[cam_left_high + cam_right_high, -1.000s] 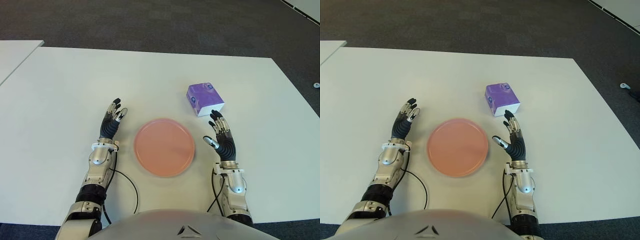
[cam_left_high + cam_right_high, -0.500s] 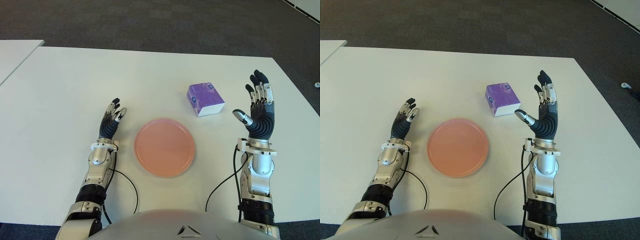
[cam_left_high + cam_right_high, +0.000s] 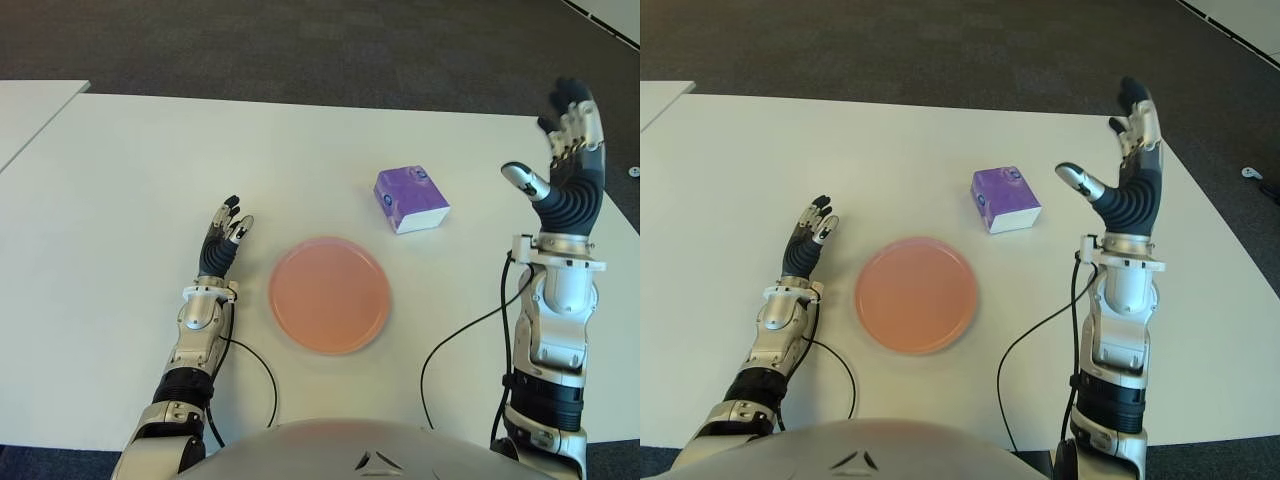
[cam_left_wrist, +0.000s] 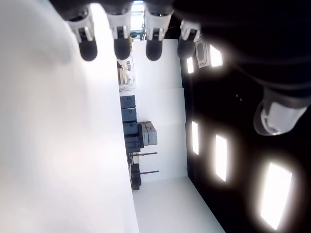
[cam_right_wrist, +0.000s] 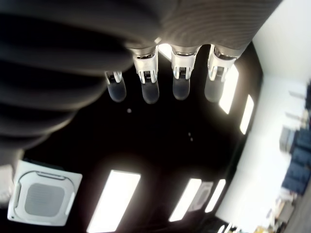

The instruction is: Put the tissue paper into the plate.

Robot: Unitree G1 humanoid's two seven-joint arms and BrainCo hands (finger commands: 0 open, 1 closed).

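You see the white counter (image 3: 120, 180), and on it the pink plate (image 3: 328, 294) near its middle. The right hand (image 3: 566, 170) is raised at the far right, fingers spread, holding nothing. The left hand (image 3: 224, 240) shows just left of the plate, fingers relaxed and empty. The purple tissue paper (image 3: 410, 198) pack lies beyond the plate, a little to the right of it, and left of the right hand, which is the nearer one. You cannot read any writing on the pack.

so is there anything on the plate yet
No. The pink plate is bare; the purple tissue pack sits on the table beyond it. What lies under the plate is hidden.
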